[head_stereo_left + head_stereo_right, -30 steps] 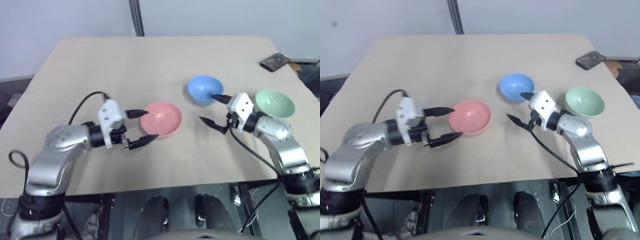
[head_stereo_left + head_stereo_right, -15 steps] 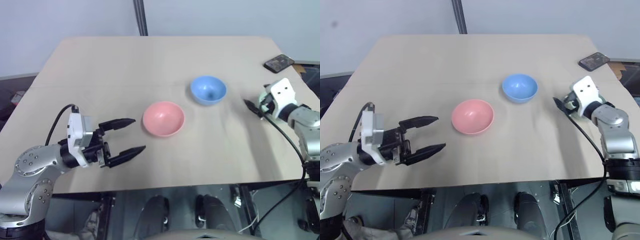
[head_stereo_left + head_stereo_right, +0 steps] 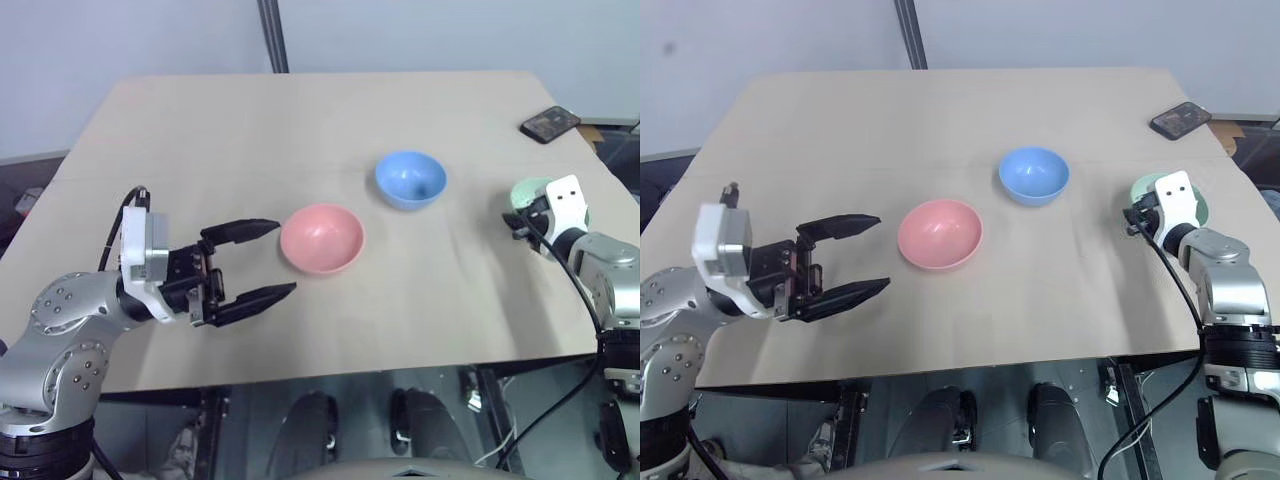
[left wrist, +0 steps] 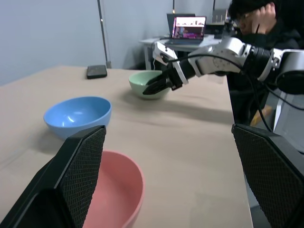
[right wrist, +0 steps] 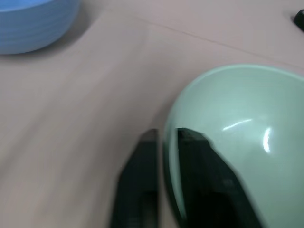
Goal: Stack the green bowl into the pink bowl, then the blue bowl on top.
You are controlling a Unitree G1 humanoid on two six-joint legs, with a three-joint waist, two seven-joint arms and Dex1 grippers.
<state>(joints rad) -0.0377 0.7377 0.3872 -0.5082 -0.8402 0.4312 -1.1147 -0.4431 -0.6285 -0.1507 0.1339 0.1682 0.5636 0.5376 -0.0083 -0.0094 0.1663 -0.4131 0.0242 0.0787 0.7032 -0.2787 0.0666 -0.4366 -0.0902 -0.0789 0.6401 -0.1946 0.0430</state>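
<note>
Right gripper (image 5: 164, 185) fingers clamped on near rim of small round mint-green bowl (image 5: 237, 137), one inside, one outside; bowl at right edge of tan bench (image 3: 300, 130). Target, small round salmon-pink bowl (image 3: 321, 238), lies well to left, past light-blue bowl (image 3: 410, 179). Left gripper (image 3: 262, 261) beside pink bowl, fingers apart, empty

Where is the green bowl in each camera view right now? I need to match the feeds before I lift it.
Left eye view: green bowl at the right table edge, behind the right gripper.
Right eye view: same spot.
Left wrist view: beyond the blue bowl, its rim pinched by the right gripper.
Right wrist view: close up, rim between the fingers.
Shared landmark: the blue bowl.
</note>
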